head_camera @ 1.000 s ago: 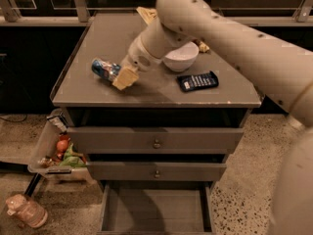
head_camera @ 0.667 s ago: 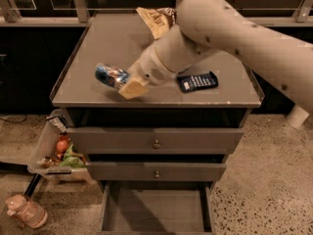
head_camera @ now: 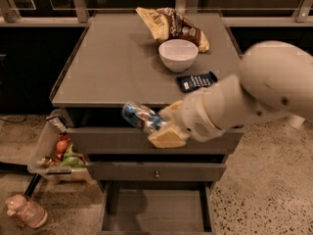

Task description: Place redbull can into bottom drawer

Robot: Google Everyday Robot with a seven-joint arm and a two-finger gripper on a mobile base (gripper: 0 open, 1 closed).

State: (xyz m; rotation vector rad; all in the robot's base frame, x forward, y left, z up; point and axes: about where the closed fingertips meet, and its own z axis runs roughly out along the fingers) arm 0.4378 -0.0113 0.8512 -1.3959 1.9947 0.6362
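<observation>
My gripper is shut on the redbull can, a slim blue and silver can held on its side in the air. It hangs just past the front edge of the cabinet top, in front of the top drawer. The bottom drawer is pulled open below, showing its flat grey inside with nothing in it. The can is above it and a little to the left of its middle.
On the cabinet top stand a white bowl, a chip bag behind it and a dark blue flat packet. A bin with food items hangs at the cabinet's left. A pinkish bottle lies on the floor.
My arm has carried the held can level and forward, past the front edge. The bowl and chip bag are now uncovered.
</observation>
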